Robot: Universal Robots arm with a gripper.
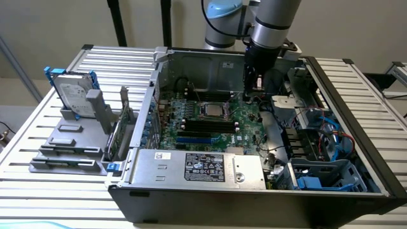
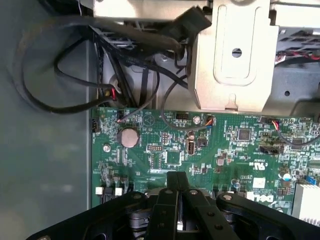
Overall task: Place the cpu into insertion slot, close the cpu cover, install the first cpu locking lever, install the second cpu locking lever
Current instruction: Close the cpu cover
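Note:
The green motherboard (image 1: 219, 136) lies in the open computer case. On it sits the insertion slot (image 1: 210, 110), a square socket with a silvery metal rim and a pale centre. I cannot tell the cpu or the cpu cover apart from the socket. My gripper (image 1: 250, 98) hangs over the board's far edge, to the exterior view's right of the socket and apart from it. In the wrist view the gripper (image 2: 177, 176) is shut, its black fingers (image 2: 171, 200) pressed together with nothing between them, above the green board (image 2: 165, 150).
Black memory slots (image 1: 207, 126) run just in front of the socket. A power supply (image 1: 197, 167) fills the case front. Blue cables and a drive cage (image 1: 324, 174) crowd the right. A hard drive (image 1: 71, 93) stands on a grey holder outside. Black cables (image 2: 75, 60) and a metal bracket (image 2: 235, 55) lie beyond the board edge.

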